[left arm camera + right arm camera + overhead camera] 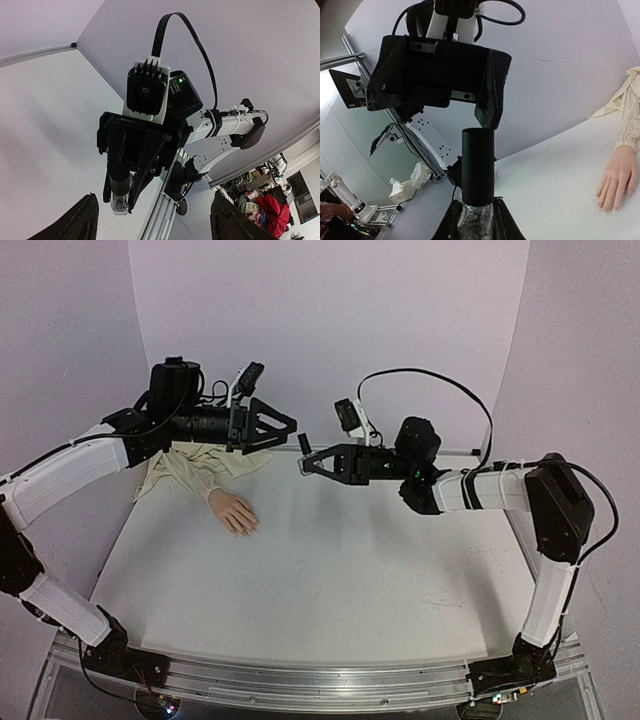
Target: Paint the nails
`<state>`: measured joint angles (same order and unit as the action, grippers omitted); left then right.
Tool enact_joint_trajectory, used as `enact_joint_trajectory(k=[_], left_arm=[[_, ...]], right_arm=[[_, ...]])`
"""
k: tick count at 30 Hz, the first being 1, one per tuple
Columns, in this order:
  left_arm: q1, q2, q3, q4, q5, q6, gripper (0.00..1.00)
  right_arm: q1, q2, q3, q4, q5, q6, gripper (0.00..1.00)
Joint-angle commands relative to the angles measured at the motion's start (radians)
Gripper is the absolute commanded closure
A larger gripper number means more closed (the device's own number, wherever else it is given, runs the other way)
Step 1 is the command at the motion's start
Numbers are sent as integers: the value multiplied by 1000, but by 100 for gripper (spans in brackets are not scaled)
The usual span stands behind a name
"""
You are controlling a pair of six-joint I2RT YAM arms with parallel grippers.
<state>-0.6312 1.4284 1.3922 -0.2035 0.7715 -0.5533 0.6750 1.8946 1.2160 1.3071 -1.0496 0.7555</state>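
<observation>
Nails [252, 529]: fingertips of the mannequin hand [233, 511], flat on the table [330, 580], fingers pointing near-right, lower than and left of both grippers.
Left gripper [286, 426]: nearer arm, jaws wide apart, empty.
Right gripper [303, 464]: clamped on the capped polish bottle [478, 180], long axis toward the left jaws.

mannequin hand [235, 512]: on table [350, 580], left-centre | sleeve [195, 466]: behind it | bottle [305, 445]: in right end effector [304, 466], right of both

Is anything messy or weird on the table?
Only the cream cloth sleeve behind the pinkish mannequin hand: it lies crumpled and bunched at the far left. Nothing looks spilled or broken.
</observation>
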Motion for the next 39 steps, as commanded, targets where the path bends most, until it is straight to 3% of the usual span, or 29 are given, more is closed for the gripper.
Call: enact_joint_trajectory(k=[1, 8, 18, 23, 27, 34, 39], left_arm=[[-45, 23, 5, 68, 28, -32, 25], [-102, 73, 47, 69, -90, -36, 40], [-109, -23, -35, 67, -260, -19, 28], [-112, 64, 48, 67, -145, -48, 44], [-124, 74, 60, 67, -132, -32, 56], [-137, 55, 8, 58, -178, -20, 64], [-162, 56, 31, -26, -280, 34, 77]], right_arm=[[0, -99, -35, 19, -14, -40, 100], [3, -132, -32, -58, -13, -90, 100], [15, -199, -53, -220, 30, -221, 100], [42, -202, -21, -306, 15, -289, 100], [44, -204, -23, -315, 45, -309, 100], [44, -197, -20, -315, 82, -320, 100], [44, -210, -19, -345, 136, -349, 100]])
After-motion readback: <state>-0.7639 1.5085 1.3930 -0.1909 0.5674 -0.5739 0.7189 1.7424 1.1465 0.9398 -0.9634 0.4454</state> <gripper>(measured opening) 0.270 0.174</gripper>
